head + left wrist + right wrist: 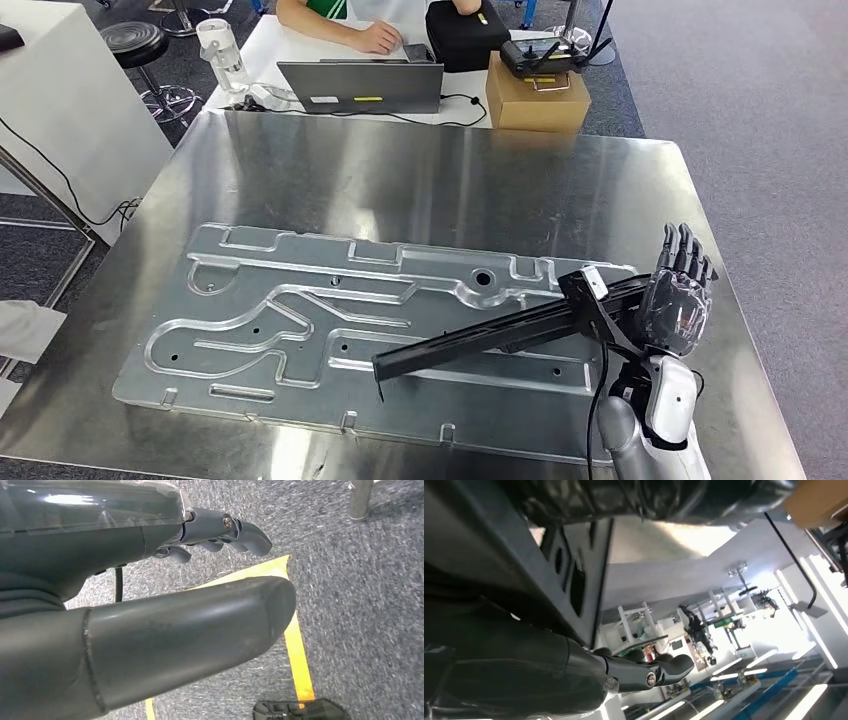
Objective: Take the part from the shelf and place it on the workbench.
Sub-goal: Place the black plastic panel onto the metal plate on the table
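Workbench (620,190) is a brushed-steel tabletop carrying a large flat silver machined aluminium plate (300,320) with curved channels and small holes, lying flat across its near half. Long black bar-shaped part (480,340) with a bracket-like end slants over the plate's right portion, its low free end near the plate's middle and its upper end at the right hand (678,300). Right hand grips that upper end from the workbench's right side, fingers pointing up and away, palm under a clear cover; whether the bar's low end touches the plate or sits just above it is hard to tell from the head view. Right wrist view has the black part (574,575) close against the hand with its cut-out slots visible and dark fingers (664,667) stretched nearly straight beside it.

Left hand (150,580) hangs over grey carpet floor (360,605) with a yellow tape line (297,650); thick grey thumb stretched out, darker fingers (235,530) loosely bent apart, nothing held.

Beyond the workbench a white table holds an open grey laptop (362,85), a brown cardboard box (537,100) with a black controller (540,55) on top, a black bag (465,30) and a clear plastic bottle (222,52). A person's hand (378,38) rests by the laptop. Black round stool (135,42) stands at far left.
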Tool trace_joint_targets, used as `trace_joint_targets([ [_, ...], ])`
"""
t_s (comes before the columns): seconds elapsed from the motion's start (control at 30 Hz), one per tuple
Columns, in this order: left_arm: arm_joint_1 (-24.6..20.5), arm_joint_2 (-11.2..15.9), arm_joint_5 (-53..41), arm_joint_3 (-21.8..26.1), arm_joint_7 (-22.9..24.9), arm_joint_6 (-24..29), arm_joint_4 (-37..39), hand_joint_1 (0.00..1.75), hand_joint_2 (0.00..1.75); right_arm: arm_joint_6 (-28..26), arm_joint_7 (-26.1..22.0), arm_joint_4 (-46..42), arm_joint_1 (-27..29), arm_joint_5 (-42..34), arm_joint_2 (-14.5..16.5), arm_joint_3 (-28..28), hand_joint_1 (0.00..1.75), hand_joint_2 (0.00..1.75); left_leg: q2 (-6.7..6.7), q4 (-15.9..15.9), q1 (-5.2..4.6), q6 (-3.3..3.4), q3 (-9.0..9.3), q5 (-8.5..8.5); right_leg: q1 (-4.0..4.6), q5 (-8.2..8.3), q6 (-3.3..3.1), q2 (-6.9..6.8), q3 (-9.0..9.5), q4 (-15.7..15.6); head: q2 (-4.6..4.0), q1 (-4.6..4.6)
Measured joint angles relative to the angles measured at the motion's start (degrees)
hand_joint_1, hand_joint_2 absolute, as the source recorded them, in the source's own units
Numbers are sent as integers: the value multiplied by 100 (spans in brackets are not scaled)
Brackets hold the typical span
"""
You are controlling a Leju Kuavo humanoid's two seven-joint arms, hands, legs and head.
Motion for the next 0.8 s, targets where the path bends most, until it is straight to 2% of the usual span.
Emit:
trace_joint_targets([
  [0.07, -7, 0, -17, 16, 1, -7, 0, 0, 0, 254, -84, -58, -97, -464, -23, 0, 0, 0, 9, -45, 22, 71, 10, 38, -18, -241, 51, -7, -151, 350, 0, 2],
  [0.13, -9, 1, -46, 42, 0, -20, 0, 0, 0, 575, -123, -137, -274, -1004, -75, 0, 0, 0, 14, -45, 13, 98, 0, 44, -27, -611, 91, -11, -504, 1107, 0, 3],
  [0.17, -8, 1, -63, 62, 0, -28, 0, 0, 0, 748, -120, -178, -387, -1248, -115, 0, 0, 0, 16, -41, 8, 102, -2, 43, -28, -713, 105, -12, -666, 1436, 0, 3],
  [0.2, -8, 2, -80, 83, 0, -37, 0, 0, 0, 917, -108, -215, -509, -1458, -155, 0, 0, 0, 17, -34, 5, 104, -2, 40, -29, -717, 111, -13, -755, 1604, 0, 3],
  [0.23, -10, 3, -97, 99, -1, -48, 0, 0, 0, 1084, -87, -257, -651, -1653, -204, 1, 0, 0, 15, -25, 4, 104, 2, 34, -29, -593, 108, -14, -727, 1530, 0, 3],
  [0.3, -16, 4, -121, 114, -5, -65, 0, 0, 0, 1338, -30, -340, -966, -1932, -303, 7, 0, 0, 5, 1, 3, 94, 15, 9, -27, -174, 74, -16, -402, 821, 0, 3],
  [0.33, -21, 4, -129, 118, -7, -70, 0, 0, 0, 1427, -2, -379, -1126, -2032, -356, 10, 0, 0, -4, 20, -7, 80, 14, -5, -14, -13, 51, -14, -221, 433, 0, 3],
  [0.37, -23, 5, -133, 121, -8, -74, 0, 0, 0, 1484, 23, -408, -1262, -2099, -399, 15, 0, 0, -11, 32, -16, 62, 5, -13, -1, 64, 26, -14, -100, 166, 0, 3],
  [0.43, -19, 7, -144, 134, -9, -84, 0, 0, 0, 1623, 93, -443, -1472, -2234, -476, 28, 0, 0, -20, 35, -34, 12, -18, -12, 28, 54, -13, -10, -48, 23, 0, 3],
  [0.5, -16, 9, -166, 145, -9, -93, 0, 0, 0, 1845, 205, -452, -1662, -2372, -557, 74, 0, 0, -18, 32, -37, -50, -23, -30, 2, 67, -68, -10, -49, -14, 0, 3],
  [0.53, -21, 13, -174, 149, -9, -96, 0, 0, 0, 1974, 269, -451, -1779, -2436, -601, 106, 0, 0, -14, 128, -39, -77, -64, -107, -16, 83, -105, -13, -40, -43, 0, 1],
  [0.57, -28, 20, -182, 152, -9, -97, 0, 0, 0, 2088, 332, -448, -1900, -2490, -641, 142, 0, 0, -10, 328, -40, -99, -154, -233, -34, 98, -139, -18, -31, -70, 0, 0],
  [0.63, -36, 38, -186, 163, -8, -98, 0, 0, 0, 2246, 437, -431, -2111, -2562, -713, 202, 0, 0, -2, 1044, -34, -129, -493, -592, -31, 103, -179, -28, -28, -83, 0, -2],
  [0.67, -33, 44, -187, 176, -7, -99, 1, 0, 0, 2285, 476, -417, -2176, -2576, -744, 231, 0, 0, -2, 1411, -33, -140, -679, -721, -24, 99, -186, -32, -29, -79, 0, -1],
  [0.7, -26, 48, -189, 191, -6, -101, 2, 0, 0, 2311, 508, -402, -2221, -2579, -773, 265, 0, 0, -2, 1644, -33, -146, -807, -757, -18, 93, -191, -33, -26, -74, 0, -1],
  [0.73, -20, 47, -191, 207, -5, -102, 2, 0, 0, 2328, 536, -386, -2254, -2569, -805, 303, 0, 0, -1, 1666, -33, -145, -839, -679, -15, 86, -192, -33, -22, -67, 0, -1],
  [0.77, -17, 47, -193, 224, -5, -102, 2, 0, 0, 2339, 565, -372, -2284, -2545, -832, 345, 0, 0, -1, 1457, -33, -137, -761, -494, -13, 75, -189, -30, -15, -58, 0, -1],
  [0.8, -20, 49, -195, 237, -7, -102, 1, 0, 0, 2346, 593, -361, -2312, -2505, -857, 389, 0, 0, 0, 1072, -33, -119, -594, -254, -13, 61, -180, -26, -5, -47, 0, -1],
])
